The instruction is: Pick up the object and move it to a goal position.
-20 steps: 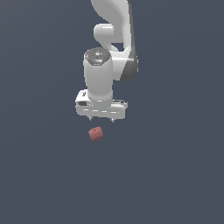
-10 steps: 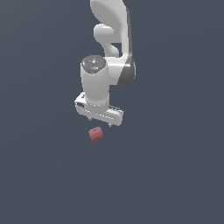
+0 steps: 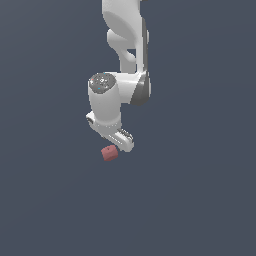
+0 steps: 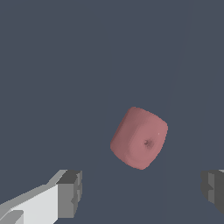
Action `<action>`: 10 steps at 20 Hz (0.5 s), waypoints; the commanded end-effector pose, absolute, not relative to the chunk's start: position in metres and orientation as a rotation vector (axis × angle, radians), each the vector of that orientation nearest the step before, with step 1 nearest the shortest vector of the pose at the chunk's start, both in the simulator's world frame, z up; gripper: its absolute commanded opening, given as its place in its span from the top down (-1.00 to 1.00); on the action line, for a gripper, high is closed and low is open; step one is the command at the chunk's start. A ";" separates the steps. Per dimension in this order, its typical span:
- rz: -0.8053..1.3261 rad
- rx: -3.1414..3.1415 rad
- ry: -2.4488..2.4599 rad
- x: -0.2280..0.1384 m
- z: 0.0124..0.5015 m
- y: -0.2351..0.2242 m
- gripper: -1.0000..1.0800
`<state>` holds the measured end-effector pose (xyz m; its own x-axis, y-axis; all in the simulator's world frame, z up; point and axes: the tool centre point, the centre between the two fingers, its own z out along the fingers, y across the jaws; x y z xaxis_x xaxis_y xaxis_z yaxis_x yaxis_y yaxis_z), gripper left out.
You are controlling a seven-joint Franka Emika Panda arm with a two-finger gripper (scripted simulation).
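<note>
Dull-red cube sits on the counter, just below my tool. Since a second ago I have descended and swung over it; fingers wide, nothing held, so grasp comes next.

The exterior view faces the arm from some way off, the red cube low at six o'clock. The wrist view looks past the gripper, close. Both share the cube.
</note>
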<state>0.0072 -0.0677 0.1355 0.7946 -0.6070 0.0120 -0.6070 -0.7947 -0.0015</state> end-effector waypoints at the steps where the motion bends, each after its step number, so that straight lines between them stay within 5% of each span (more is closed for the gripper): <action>1: 0.015 2.932 -1.126 0.007 0.129 -0.071 -0.92; 10: 0.004 2.762 -1.500 0.006 0.110 -0.082 -0.92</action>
<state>0.0058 -0.0807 0.1125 0.5781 -0.8160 0.0023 -0.8160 -0.5781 -0.0023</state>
